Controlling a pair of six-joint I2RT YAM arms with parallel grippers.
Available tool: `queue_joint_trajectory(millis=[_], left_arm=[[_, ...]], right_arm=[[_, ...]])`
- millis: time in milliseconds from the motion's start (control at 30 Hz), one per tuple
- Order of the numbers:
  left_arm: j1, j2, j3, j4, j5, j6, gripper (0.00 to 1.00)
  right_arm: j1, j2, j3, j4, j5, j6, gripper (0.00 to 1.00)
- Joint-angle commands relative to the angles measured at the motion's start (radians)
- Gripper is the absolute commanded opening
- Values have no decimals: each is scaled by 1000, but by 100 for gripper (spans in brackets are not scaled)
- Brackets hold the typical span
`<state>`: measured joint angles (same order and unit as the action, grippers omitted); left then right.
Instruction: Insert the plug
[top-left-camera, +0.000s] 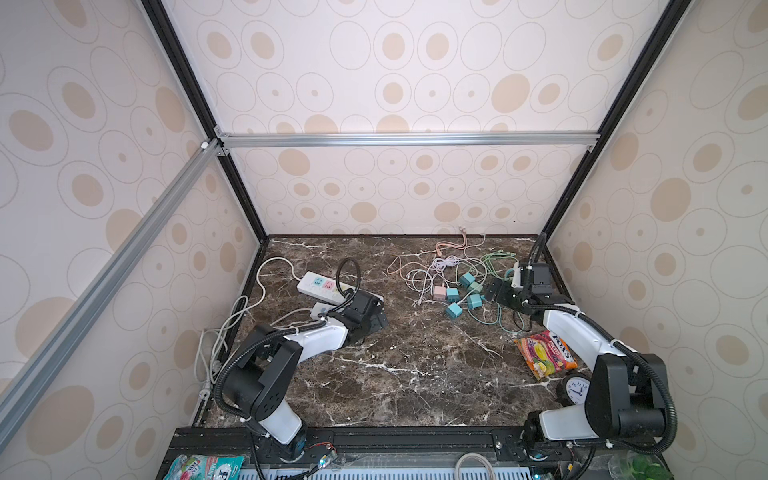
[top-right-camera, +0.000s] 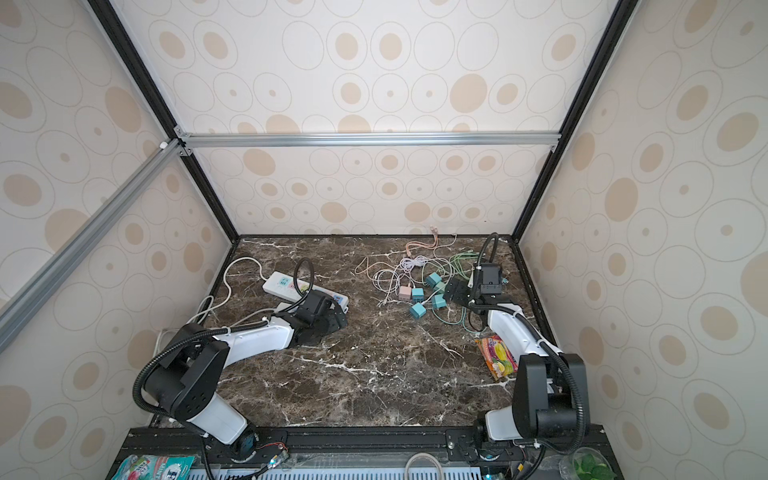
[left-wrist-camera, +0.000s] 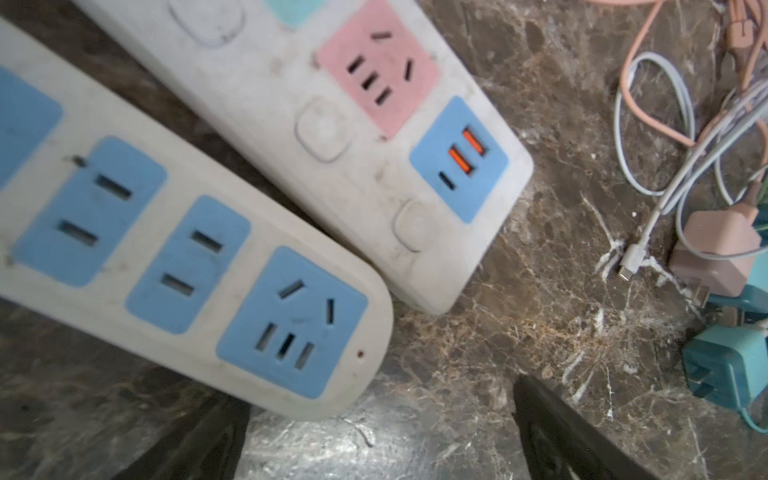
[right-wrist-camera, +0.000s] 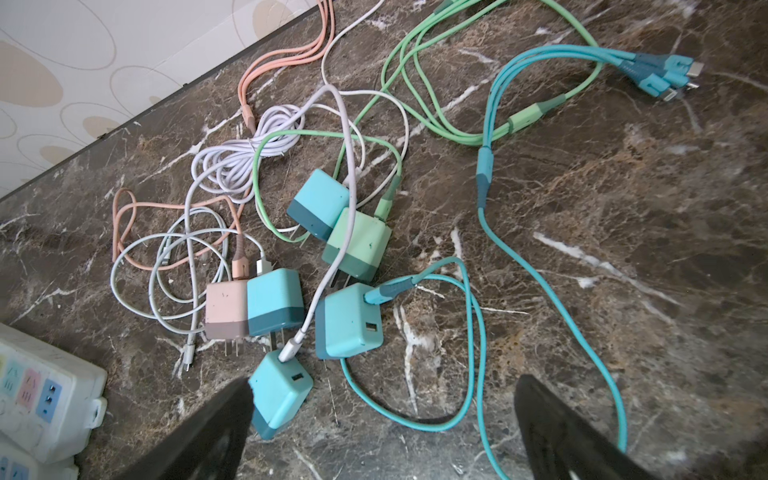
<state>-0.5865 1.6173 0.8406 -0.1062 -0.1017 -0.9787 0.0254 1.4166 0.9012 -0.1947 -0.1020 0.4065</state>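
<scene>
Left gripper (left-wrist-camera: 382, 392): fingers spread wide, empty, at the end of the blue-socket power strip (left-wrist-camera: 187, 266).
Right gripper (right-wrist-camera: 384, 382): fingers spread wide, empty, well right of that strip, by a teal charger (right-wrist-camera: 282, 392).

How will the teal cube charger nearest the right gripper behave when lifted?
The teal cube charger looks like rigid smooth plastic, so it likely keeps shape but may slip. Its plugged-in pale cable drapes over the mint green charger, so lifting probably drags that along.
</scene>
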Motion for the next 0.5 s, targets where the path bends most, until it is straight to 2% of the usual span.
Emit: queue_joint_trajectory(millis=[0, 200, 267, 400, 467], left_arm=[[-17, -19, 62, -67, -85, 102, 98], [-16, -114, 79, -6, -91, 357, 99], [-7, -120, 101, -12, -129, 430, 98], [68, -59, 216, -138, -220, 469, 98], [129, -27, 265, -167, -210, 479, 98]], right_arm=[[22, -26, 16, 0, -29, 38, 100], [94, -22, 25, 44, -53, 127, 100], [131, -12, 31, 69, -52, 173, 100], [220, 17, 30, 135, -39, 267, 100], [281, 31, 37, 147, 4, 305, 100]])
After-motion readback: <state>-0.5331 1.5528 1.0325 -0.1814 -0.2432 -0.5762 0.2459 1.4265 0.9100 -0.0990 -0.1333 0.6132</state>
